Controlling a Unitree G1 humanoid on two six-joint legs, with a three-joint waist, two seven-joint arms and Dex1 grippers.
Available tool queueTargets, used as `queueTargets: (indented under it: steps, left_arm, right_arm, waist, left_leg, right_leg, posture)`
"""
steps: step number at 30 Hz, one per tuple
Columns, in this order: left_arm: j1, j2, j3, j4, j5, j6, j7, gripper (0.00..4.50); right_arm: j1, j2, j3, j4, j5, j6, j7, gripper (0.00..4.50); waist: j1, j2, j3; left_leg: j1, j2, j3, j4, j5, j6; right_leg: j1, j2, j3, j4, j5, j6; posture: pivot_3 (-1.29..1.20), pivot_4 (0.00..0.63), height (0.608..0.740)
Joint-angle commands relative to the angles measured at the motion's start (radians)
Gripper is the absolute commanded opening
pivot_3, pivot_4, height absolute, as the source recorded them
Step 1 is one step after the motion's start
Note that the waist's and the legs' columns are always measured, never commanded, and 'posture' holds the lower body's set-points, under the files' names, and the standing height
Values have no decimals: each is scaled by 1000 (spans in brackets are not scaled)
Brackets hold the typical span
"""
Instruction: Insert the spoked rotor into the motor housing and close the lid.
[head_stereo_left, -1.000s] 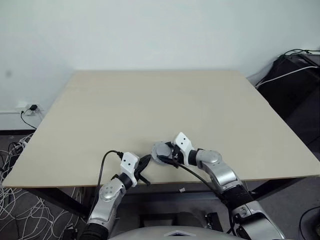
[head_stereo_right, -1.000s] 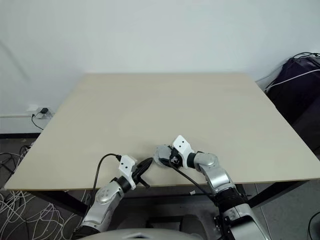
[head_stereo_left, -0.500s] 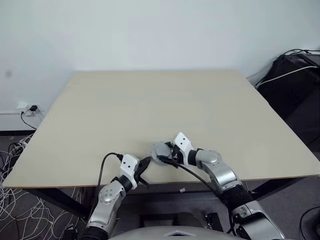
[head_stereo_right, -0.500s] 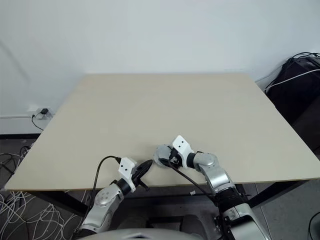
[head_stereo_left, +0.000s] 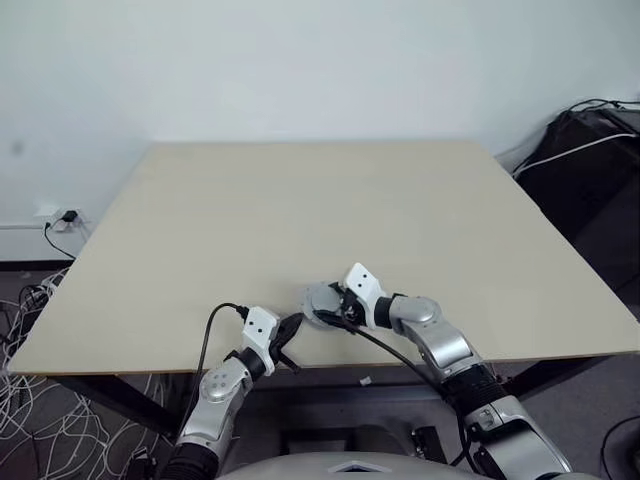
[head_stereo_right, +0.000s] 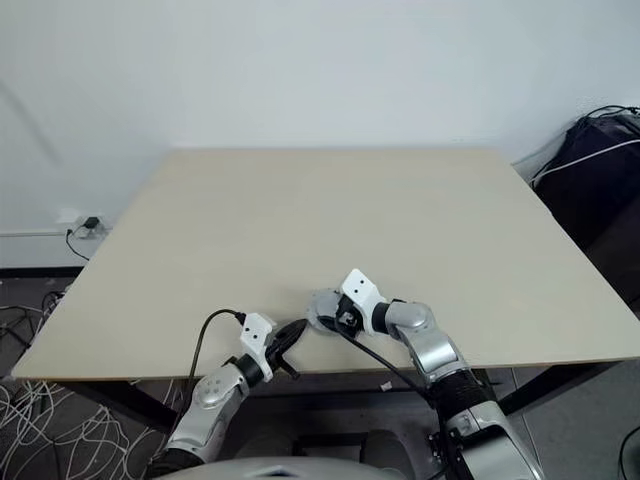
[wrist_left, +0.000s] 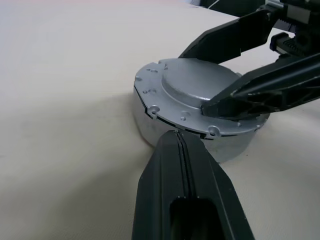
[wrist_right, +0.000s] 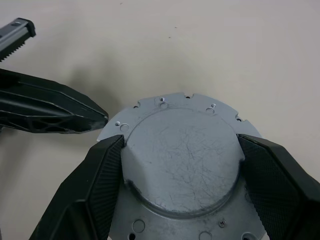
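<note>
- Pale wall stands behind a wide beige bench (head_stereo_left: 330, 220) in the head views. Both arms work at the bench's near edge, where a small round silvery assembly sits: the motor housing (head_stereo_left: 318, 303) with the lid (wrist_left: 192, 97) on top.
- Head views, continued: the right end effector (head_stereo_left: 330, 305) reaches in from the right and straddles the housing, its fingers spread to either side. The left end effector (head_stereo_left: 290, 335) lies just left of it, tip aimed at the housing. Beyond both, the bench is bare right back to the wall. The near edge is close behind them, so the free room lies forward and sideways.
- Left wrist view: the left end effector (wrist_left: 175, 150) has its two black fingers pressed together, pinching nothing. Its tip touches, or very nearly touches, the housing (wrist_left: 227, 145) just under the lid's rim. I judge it is bracing or nudging the part. The lid looks seated flat, with a raised round centre.
- Right wrist view: the right end effector (wrist_right: 180, 165) has its ribbed pads (wrist_right: 107, 182) against opposite sides of the lid's (wrist_right: 182, 155) raised centre, apparently holding it steady or pressing it home. The spoked rotor is hidden, presumably inside.
</note>
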Motion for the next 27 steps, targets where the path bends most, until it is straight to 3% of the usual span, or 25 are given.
queueTargets:
  steps: [1, 14, 27]
  left_arm:
    - [1, -8, 7, -17, -2, -35, -6, 0]
    - [-1, -18, 9, 31, 5, -77, -4, 0]
    - [16, -17, 1, -43, 1, -32, 6, 0]
  right_arm:
    - [-1, 3, -22, 14, 2, 50, -19, 3282]
    - [-20, -24, 7, 27, -24, 55, -5, 3282]
    - [-32, -41, 4, 34, -12, 71, 28, 3282]
  waist:
    - [0, 0, 0]
    - [4, 2, -1]
    - [12, 2, -2]
  left_leg:
    - [0, 0, 0, 0, 0, 0]
    - [0, 0, 0, 0, 0, 0]
    - [0, 0, 0, 0, 0, 0]
  right_leg:
    - [0, 0, 0, 0, 0, 0]
    - [0, -1, 0, 0, 0, 0]
    - [0, -1, 0, -1, 0, 0]
  posture:
    - [0, 0, 740]
    - [0, 0, 740]
    - [0, 0, 740]
